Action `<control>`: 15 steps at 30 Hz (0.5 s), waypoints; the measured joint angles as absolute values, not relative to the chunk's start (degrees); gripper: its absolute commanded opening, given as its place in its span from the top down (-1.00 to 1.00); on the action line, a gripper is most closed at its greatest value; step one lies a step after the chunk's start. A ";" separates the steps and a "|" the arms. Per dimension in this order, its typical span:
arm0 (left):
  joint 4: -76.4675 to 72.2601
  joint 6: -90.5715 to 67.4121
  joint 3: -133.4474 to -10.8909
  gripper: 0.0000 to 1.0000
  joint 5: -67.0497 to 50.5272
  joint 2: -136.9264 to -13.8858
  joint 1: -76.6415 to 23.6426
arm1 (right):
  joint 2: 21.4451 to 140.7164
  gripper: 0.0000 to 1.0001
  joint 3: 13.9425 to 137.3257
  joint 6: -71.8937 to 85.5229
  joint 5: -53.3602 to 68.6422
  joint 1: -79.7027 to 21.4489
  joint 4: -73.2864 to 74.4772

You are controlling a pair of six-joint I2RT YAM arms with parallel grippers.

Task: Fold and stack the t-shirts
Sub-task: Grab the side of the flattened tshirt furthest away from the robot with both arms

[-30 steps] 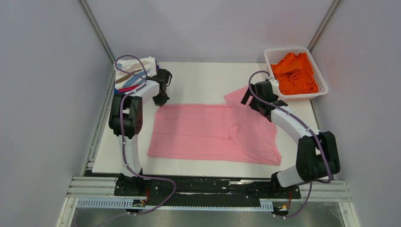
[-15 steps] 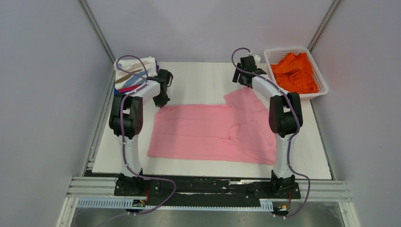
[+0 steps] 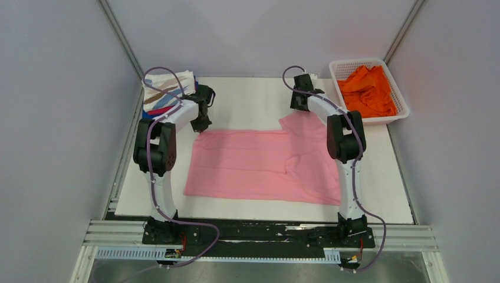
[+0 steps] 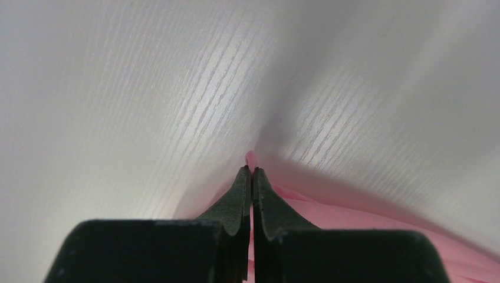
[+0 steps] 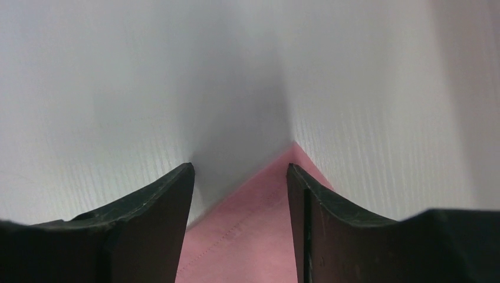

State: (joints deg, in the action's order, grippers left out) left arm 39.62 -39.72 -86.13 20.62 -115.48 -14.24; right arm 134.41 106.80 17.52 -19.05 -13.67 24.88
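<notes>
Top external view shows us the light pink cloth t-shirt point(image 3: 259, 165) flat mid-frame, left hand point(image 3: 199, 131) pinching its upper-left corner, right hand point(image 3: 298, 109) spread over its sleeve tip, white plastic lattice basket point(image 3: 355, 61) upper right.

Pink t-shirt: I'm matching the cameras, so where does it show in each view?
Top view: pink t-shirt spread flat mid-table.
Left wrist: pink t-shirt corner pinched in the shut left pincer, bottom centre.
Right wrist: pink t-shirt corner between the open right pincer fingers, bottom centre.
Shared landmark: the white table under it.
</notes>
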 measured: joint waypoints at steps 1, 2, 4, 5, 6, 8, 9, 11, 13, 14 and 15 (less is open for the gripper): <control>39.62 -39.72 -86.04 1.00 20.62 -115.48 -14.24 | 134.37 -0.05 106.52 17.67 -19.25 -13.67 24.67; 39.64 -39.72 -85.97 1.00 20.62 -115.48 -14.26 | 134.10 -0.01 105.89 17.98 -19.62 -13.67 24.12; 39.64 -39.72 -85.97 1.00 20.62 -115.48 -14.26 | 133.21 0.12 104.18 18.46 -20.34 -13.69 23.44; 39.64 -39.72 -85.95 1.00 20.62 -115.48 -14.26 | 132.44 0.21 102.87 18.98 -20.71 -13.69 23.11; 39.62 -39.72 -85.95 1.00 20.64 -115.48 -14.28 | 131.90 0.35 102.06 19.25 -20.97 -13.67 23.14; 39.62 -39.72 -85.80 1.00 20.67 -115.46 -14.28 | 130.93 0.66 100.57 20.01 -21.52 -13.56 23.24; 39.62 -39.72 -85.67 1.00 20.67 -115.39 -14.28 | 130.56 0.76 100.03 20.38 -21.78 -13.50 23.27; 39.66 -39.70 -85.36 1.00 20.71 -115.20 -14.28 | 130.06 0.96 99.26 20.73 -22.20 -13.28 23.29; 39.66 -39.70 -85.10 1.00 20.71 -114.98 -14.28 | 129.64 1.00 98.76 21.06 -21.82 -12.86 23.18; 39.66 -39.70 -85.01 1.00 20.69 -114.87 -14.28 | 129.36 1.00 98.45 21.19 -21.34 -12.67 23.07; 39.68 -39.70 -85.01 1.00 20.69 -114.80 -14.28 | 129.08 1.00 98.13 21.19 -20.82 -12.58 23.07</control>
State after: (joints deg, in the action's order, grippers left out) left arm 39.68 -39.70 -85.01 20.69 -114.80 -14.28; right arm 129.08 98.13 21.19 -20.82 -12.58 23.07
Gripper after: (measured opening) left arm 0.008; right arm 0.010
